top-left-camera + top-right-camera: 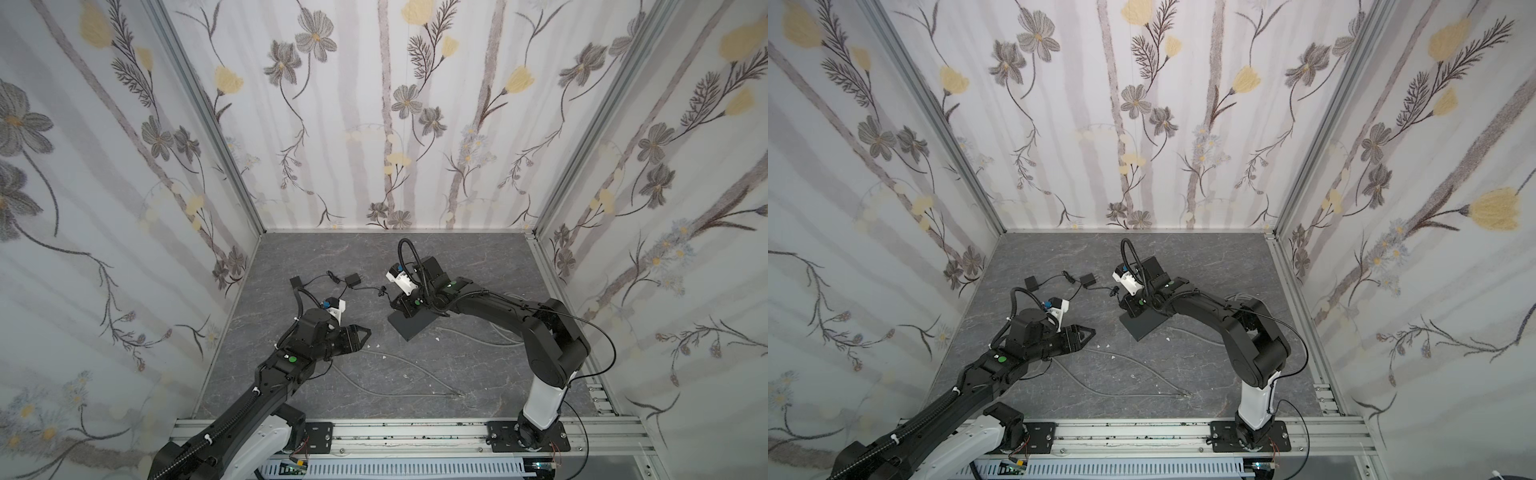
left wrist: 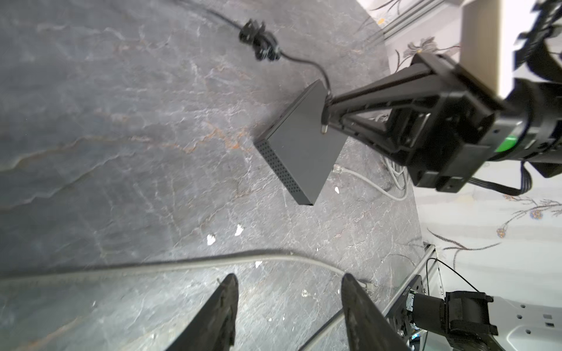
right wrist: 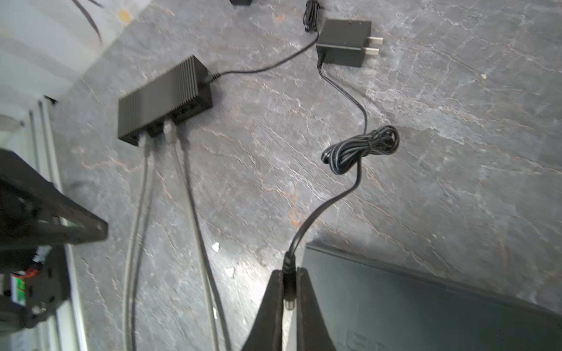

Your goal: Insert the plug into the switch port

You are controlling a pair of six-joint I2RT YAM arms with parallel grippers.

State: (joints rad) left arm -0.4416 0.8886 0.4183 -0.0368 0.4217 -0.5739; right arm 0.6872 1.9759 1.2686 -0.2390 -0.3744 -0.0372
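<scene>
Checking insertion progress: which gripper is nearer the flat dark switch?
Right. The right gripper, shut on the plug, is over the switch; the left gripper hangs open, well apart from it.

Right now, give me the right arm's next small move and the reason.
Probably ease the plug down toward the edge of the switch: the right gripper pinches it, metal tip hanging over the switch top, not yet in a port.
</scene>
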